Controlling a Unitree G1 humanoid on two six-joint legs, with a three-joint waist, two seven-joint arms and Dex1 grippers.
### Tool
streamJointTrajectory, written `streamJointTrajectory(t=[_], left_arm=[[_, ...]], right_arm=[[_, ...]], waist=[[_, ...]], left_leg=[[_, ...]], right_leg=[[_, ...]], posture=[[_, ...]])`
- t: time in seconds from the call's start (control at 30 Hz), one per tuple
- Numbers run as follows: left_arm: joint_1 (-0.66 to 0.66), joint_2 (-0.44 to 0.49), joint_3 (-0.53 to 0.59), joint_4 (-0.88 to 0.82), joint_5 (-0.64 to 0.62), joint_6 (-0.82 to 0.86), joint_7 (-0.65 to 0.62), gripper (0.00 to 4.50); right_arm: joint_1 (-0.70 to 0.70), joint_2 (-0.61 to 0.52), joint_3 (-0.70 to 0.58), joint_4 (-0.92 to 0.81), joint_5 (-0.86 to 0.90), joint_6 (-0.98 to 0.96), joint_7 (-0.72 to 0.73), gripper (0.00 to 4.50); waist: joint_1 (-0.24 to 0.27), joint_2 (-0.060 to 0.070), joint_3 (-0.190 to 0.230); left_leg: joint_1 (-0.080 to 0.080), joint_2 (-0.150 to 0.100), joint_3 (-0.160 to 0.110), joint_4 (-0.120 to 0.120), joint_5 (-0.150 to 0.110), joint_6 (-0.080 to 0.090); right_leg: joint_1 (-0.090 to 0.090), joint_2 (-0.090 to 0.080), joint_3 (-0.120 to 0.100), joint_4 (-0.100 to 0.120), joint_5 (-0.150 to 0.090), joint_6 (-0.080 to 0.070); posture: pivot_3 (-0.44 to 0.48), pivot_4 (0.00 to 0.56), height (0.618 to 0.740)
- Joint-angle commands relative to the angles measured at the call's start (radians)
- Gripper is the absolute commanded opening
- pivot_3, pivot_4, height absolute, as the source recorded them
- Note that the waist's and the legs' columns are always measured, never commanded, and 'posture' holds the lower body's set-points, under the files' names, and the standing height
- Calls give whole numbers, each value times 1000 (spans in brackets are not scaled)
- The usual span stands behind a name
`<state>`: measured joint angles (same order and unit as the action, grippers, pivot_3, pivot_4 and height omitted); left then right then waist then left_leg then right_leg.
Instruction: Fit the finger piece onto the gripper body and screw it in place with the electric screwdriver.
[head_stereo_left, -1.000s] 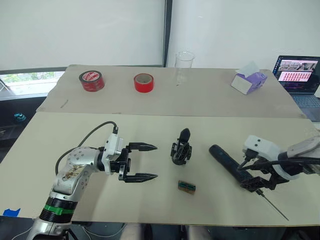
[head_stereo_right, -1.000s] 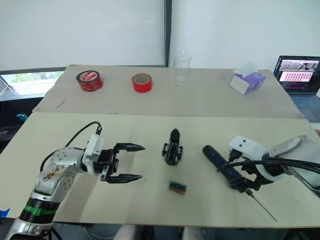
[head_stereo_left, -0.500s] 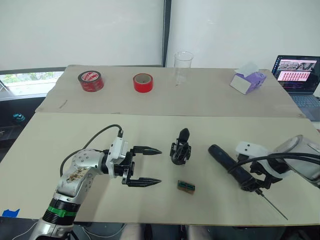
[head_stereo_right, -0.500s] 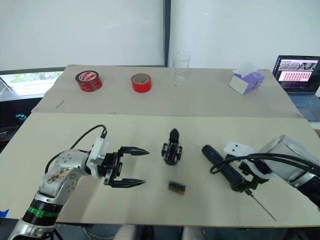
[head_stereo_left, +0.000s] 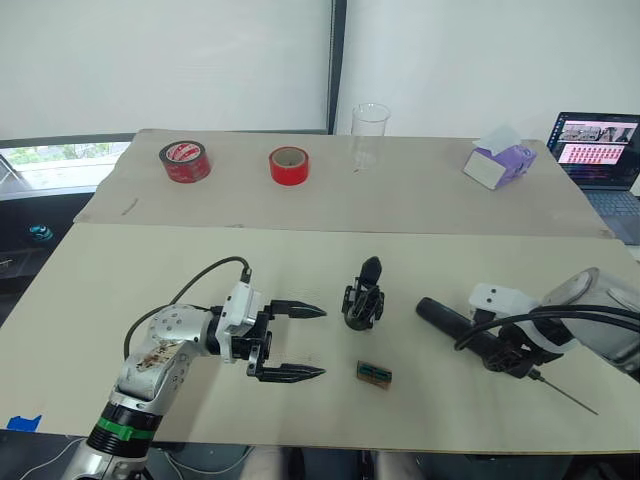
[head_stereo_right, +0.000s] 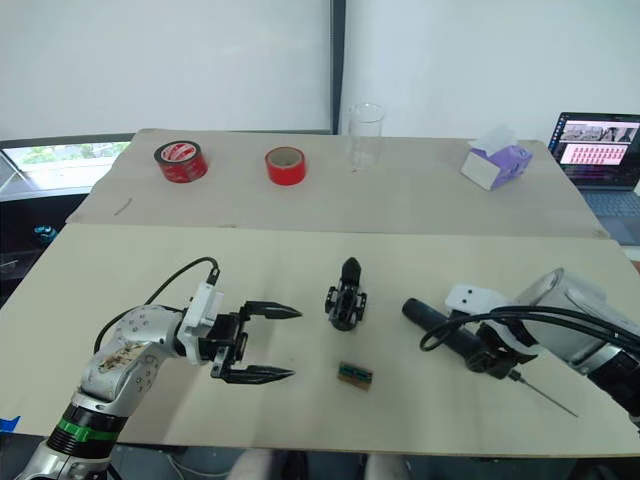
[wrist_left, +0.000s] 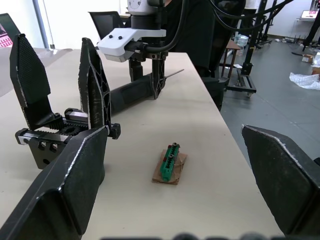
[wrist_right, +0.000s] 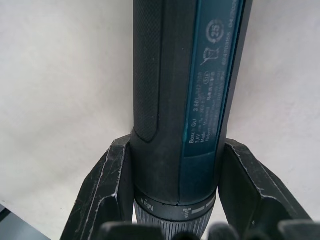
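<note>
So the right end effector (head_stereo_left: 512, 352) is clamped on the electric screwdriver (head_stereo_left: 462, 327), gripping it near the bit end. The right wrist view makes it pretty clear: both black fingers (wrist_right: 107, 192) press against the sides of the dark barrel. The screwdriver lies low over the table (head_stereo_left: 150, 270) on the right side, rounded end pointing left toward the middle, thin metal bit (head_stereo_left: 568, 394) sticking out to the near right.

The left end effector (head_stereo_left: 300, 342) is spread wide with nothing in it, fingers pointing right, hovering over the near-left part of the table. It's close to the gripper body (head_stereo_left: 362, 301) but not touching it.

The gripper body sits roughly mid-table, between the two end effectors, with its pointed black finger sticking up (the left wrist view shows two upright textured fingers (wrist_left: 95, 80) on a toothed rail, so I can't tell whether one of those is the loose finger piece or not).

Just near-side of the gripper body there's a little green block (head_stereo_left: 373, 373) lying flat on a brown backing.

Far side of the table: two rolls of red tape (head_stereo_left: 184, 161), a clear plastic cup (head_stereo_left: 369, 133), and a purple-and-white tissue box (head_stereo_left: 498, 162). A laptop (head_stereo_left: 595, 142) with its screen on is off at the far right.
</note>
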<state>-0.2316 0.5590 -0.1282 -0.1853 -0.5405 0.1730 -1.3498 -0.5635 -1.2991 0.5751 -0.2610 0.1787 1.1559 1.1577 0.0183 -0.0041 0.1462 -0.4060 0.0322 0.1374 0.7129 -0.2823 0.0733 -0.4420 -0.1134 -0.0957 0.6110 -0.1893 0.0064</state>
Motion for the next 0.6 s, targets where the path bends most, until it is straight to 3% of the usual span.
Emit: streamJointTrajectory(t=[0.03, 0.1, 0.2, 0.27, 0.33, 0.47, 0.6], left_arm=[[-11, 8, 11, -1, 1, -33, -21, 4500], [-15, 11, 14, 3, 2, -35, -22, 4500], [-12, 27, 29, 9, 1, -41, -30, 4500], [1, 42, 38, 13, -2, -46, -42, 4500], [12, 48, 49, 17, -14, -43, -50, 4500], [24, 47, 46, 24, -11, -48, -56, 4500], [21, 34, 18, 85, 68, -110, -37, 4500]], right_arm=[[55, -91, -161, -25, 57, -6, 22, 1912], [138, -125, -319, -33, 140, 10, 39, 1912], [325, -111, -655, -34, 233, 8, 79, 1912], [475, -1, -968, -64, 274, -64, 159, 1912], [573, 97, -1187, -104, 313, -60, 186, 1912], [637, 275, -1409, -234, 433, 17, 126, 1912], [588, 540, -1496, -412, 592, -38, -44, 1912]], waist=[[3, 1, 1], [2, 2, 1], [1, 2, 1], [2, 1, 2], [2, 1, 2], [10, 2, 2], [3, 2, 2]], left_leg=[[0, 0, 0, 0, 0, 0], [-1, 0, 1, 0, 0, 0], [-1, 0, 0, 0, 0, 0], [0, 1, 0, -1, -2, 4], [1, 2, -1, 0, -3, 5], [2, 2, -2, 0, -3, 5], [2, 2, -3, 0, -3, 5]], right_leg=[[-1, 0, 0, 0, 0, 0], [-1, -1, 0, 0, 2, -2], [0, 0, 0, 0, 3, 0], [0, 1, 0, 0, 3, 1], [2, 5, 0, 0, 0, 5], [3, 5, 1, 1, 0, 5], [3, 6, 2, 1, 0, 5]], posture=[[0, 150, 740], [0, 150, 740], [0, 150, 740], [0, 150, 740], [0, 150, 740], [0, 150, 740], [0, 150, 740]])
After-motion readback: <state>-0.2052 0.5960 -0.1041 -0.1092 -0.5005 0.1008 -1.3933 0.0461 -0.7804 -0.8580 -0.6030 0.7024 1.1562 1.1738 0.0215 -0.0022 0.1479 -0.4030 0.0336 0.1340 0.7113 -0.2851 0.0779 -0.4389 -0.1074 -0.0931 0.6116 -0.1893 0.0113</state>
